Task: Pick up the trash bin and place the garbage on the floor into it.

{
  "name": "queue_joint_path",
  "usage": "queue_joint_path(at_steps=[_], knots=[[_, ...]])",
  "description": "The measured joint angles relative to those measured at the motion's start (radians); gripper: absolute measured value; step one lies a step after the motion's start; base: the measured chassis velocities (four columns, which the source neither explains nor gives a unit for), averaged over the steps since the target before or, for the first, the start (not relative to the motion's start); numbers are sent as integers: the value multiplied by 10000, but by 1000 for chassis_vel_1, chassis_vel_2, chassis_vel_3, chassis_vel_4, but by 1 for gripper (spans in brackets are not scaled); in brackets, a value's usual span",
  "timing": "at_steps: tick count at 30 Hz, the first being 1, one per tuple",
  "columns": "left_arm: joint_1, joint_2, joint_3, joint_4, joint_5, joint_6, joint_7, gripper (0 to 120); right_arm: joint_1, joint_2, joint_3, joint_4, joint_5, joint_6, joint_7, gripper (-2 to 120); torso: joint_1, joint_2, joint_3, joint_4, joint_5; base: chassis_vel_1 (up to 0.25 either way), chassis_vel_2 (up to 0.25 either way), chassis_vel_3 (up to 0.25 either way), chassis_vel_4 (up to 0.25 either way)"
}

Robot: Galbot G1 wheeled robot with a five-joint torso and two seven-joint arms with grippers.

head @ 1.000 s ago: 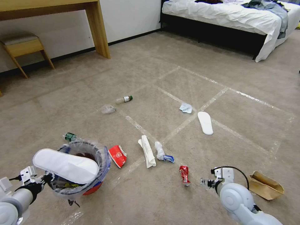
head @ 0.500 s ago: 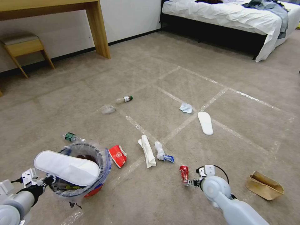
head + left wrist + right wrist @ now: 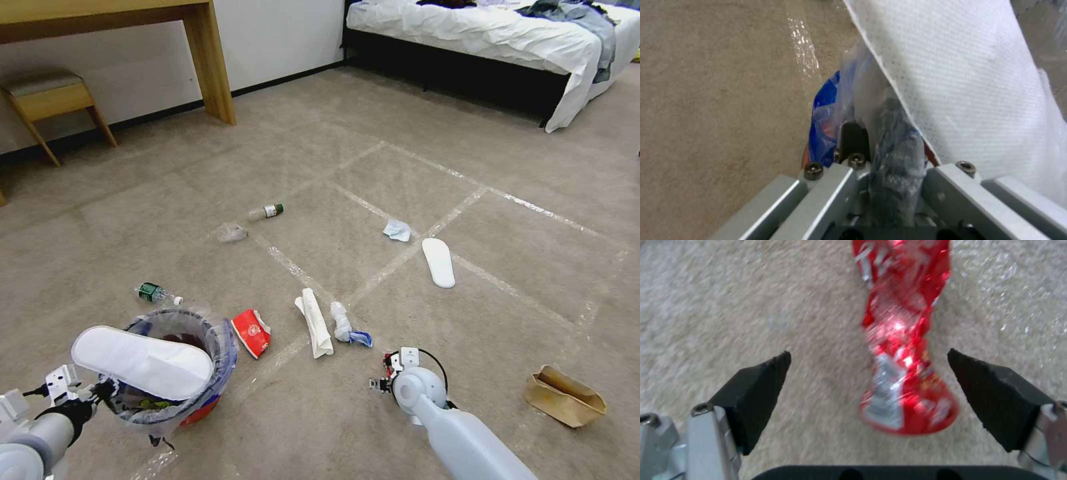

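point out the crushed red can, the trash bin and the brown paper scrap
crushed red can [image 3: 902,350], right wrist view, on its pinched middle
trash bin [image 3: 200,405], head view, on its red lower wall
brown paper scrap [image 3: 565,397], head view, on its folded middle

No text, brand, number or sign could be read anywhere. The crushed red can [image 3: 907,350] carried silver and white markings, too blurred to make out. The flattened red cup [image 3: 251,331] on the floor showed a round white emblem whose content could not be told. The small bottle [image 3: 265,212] with the green cap had a pale label band, too small to read. The blue print on the clear bag lining the trash bin [image 3: 212,350] formed no legible letters.
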Motion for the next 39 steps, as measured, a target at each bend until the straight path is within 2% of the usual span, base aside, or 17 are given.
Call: queue_joint_path(at_steps=[6, 12, 14, 15, 23, 24, 26, 29, 31, 39], knots=[[-25, -1, 34, 67, 28, -16, 10, 1, 87, 0, 16, -260, -172, 149, -151, 90, 0, 0, 0, 0, 0, 0, 0, 0, 0], [-82, 42, 80, 78, 32, -26, 11, 1, 70, 31, 69, -423, -273, 225, -224, 85, 0, 0, 0, -1, 2, 0, 0, 0, 0], [-98, 57, 106, 78, 32, -28, 4, 1, 11, 52, 93, -460, -314, 281, -269, 74, 0, 0, 0, 0, 1, 0, 0, 0, 0], [-98, 57, 106, 78, 32, -28, 4, 1, 11, 52, 93, -460, -314, 281, -269, 74, 0, 0, 0, 0, 1, 0, 0, 0, 0], [-144, 60, 206, 131, 65, -35, 0, 1, -199, 58, 172, -461, -514, 467, -407, 44, 0, 0, 0, -1, 2, 0, 0, 0, 0], [-144, 60, 206, 131, 65, -35, 0, 1, -199, 58, 172, -461, -514, 467, -407, 44, 0, 0, 0, -1, 2, 0, 0, 0, 0], [-166, 42, 237, 155, 91, -36, -1, 1, -245, 14, 187, -430, -553, 536, -453, 31, 0, 0, 0, -1, 2, 0, 0, 0, 0], [-170, 29, 252, 166, 118, -43, -1, 1, -261, -16, 203, -402, -566, 573, -475, 26, 0, 0, -1, -1, 2, 0, 0, 0, 0], [-171, -7, 269, 175, 164, -48, 0, 1, -298, -70, 218, -360, -593, 626, -519, 16, 0, 0, -1, -1, 2, 0, 0, 0, 0], [-159, -42, 275, 157, 188, -49, 3, 1, -491, -382, 369, 122, -631, 775, -618, 13, 0, 0, 0, 0, 2, 0, 0, 0, 0]])
